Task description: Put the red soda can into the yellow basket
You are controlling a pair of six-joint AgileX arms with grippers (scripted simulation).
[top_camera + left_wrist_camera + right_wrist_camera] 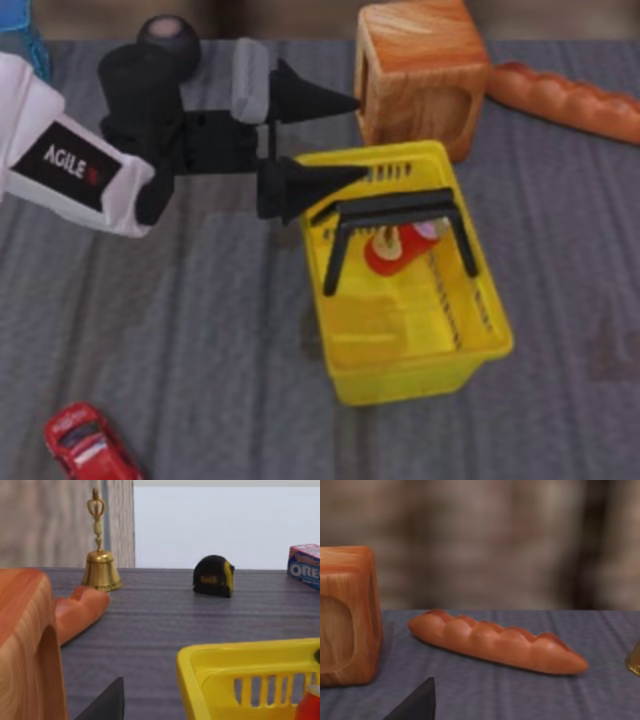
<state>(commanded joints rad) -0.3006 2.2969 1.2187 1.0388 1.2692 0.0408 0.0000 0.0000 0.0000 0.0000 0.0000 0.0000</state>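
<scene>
The can (400, 250) lies inside the basket (478, 352), on its floor, toward the far end under the black handles (397, 213) that cross above it. It is on its side rather than upright, its long axis slanting across the basket floor: the end with the pale label patch points toward the table's left and slightly nearer, the other end toward the far right, partly hidden behind the handle bar. In the left wrist view only a sliver of the can (310, 705) shows in front of the slotted yellow wall of the basket (225, 667). The left tool (345, 140) hangs over the basket's far left corner, released, its two dark fingers (315, 97) spread well apart and holding nothing; one reaches toward the wooden box (420, 70), the other lies over the basket's rim. The box stands just beyond the basket, and a long bread loaf (570, 100) lies to its right along the far edge. A red toy car (88, 445) sits at the near left of the table (180, 330). The left wrist view also shows a brass bell (100, 565), a tape measure (214, 576) and a cookie box (305, 565) farther off. The right tool is seen only as a dark finger tip (417, 702) in its own wrist view, facing the loaf (495, 642); whether it is released or clenched I cannot tell.
</scene>
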